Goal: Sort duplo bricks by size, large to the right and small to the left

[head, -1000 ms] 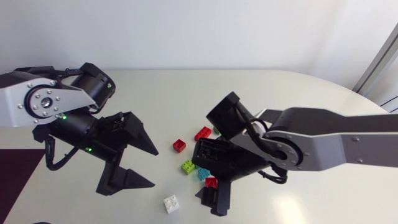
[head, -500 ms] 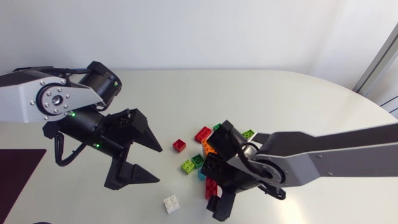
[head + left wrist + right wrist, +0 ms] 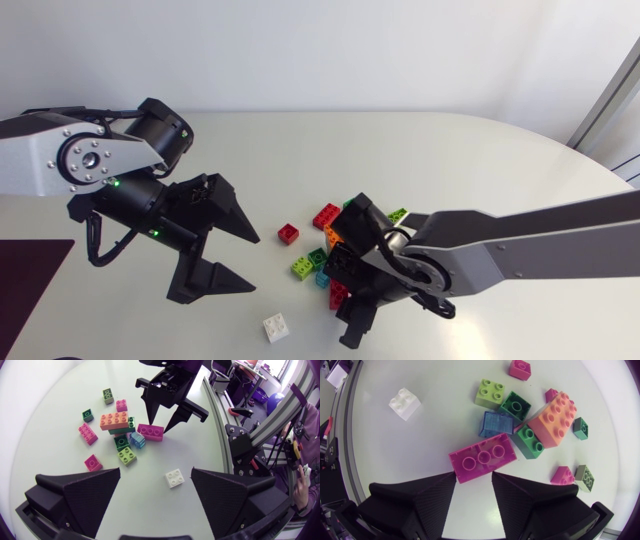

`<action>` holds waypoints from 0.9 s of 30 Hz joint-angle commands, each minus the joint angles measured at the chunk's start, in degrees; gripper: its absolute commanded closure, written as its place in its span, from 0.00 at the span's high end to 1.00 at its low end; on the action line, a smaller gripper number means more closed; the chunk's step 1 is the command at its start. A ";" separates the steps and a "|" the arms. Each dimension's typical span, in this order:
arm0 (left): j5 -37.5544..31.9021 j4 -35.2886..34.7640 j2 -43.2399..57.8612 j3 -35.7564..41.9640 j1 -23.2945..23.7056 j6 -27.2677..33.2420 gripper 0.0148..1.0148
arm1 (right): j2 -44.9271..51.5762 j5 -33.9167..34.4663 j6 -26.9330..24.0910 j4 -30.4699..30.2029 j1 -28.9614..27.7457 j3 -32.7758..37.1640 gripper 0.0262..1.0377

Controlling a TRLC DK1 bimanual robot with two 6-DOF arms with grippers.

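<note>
Duplo brick cluster [image 3: 315,258], magenta brick [image 3: 482,457] at tips of parted right claw [image 3: 473,476]; left claw [image 3: 156,471] wide

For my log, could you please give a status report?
Left end effector open, empty. Right end effector open, long pink brick at its fingertips. Blue brick beside it.

At the middle of the table [image 3: 480,160], a pile of bricks [image 3: 322,250]. Left of the pile and just apart from it, a small brick [image 3: 288,233]. Nearer the table's front edge and well clear of the pile, an outlying brick [image 3: 275,327], ahead of the left gripper [image 3: 156,474], roughly in line with the gap between its spread fingers. At the pile's front edge, a long brick [image 3: 482,457], just ahead of the right gripper [image 3: 473,480], seemingly partly between its parted fingertips. Behind the long brick, a big brick [image 3: 552,419] atop smaller ones.
</note>
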 commanded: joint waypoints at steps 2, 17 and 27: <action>0.65 0.09 -0.25 -0.80 0.31 -0.14 0.97 | 0.52 4.08 1.28 -0.04 -2.25 1.72 0.42; -1.02 7.30 1.42 -2.82 -2.41 -5.41 0.97 | 4.48 1.88 4.09 -4.08 -3.83 7.87 0.87; -1.54 8.44 1.42 -2.91 -2.68 -6.12 0.97 | 11.07 1.44 4.97 -3.20 -7.35 9.19 0.22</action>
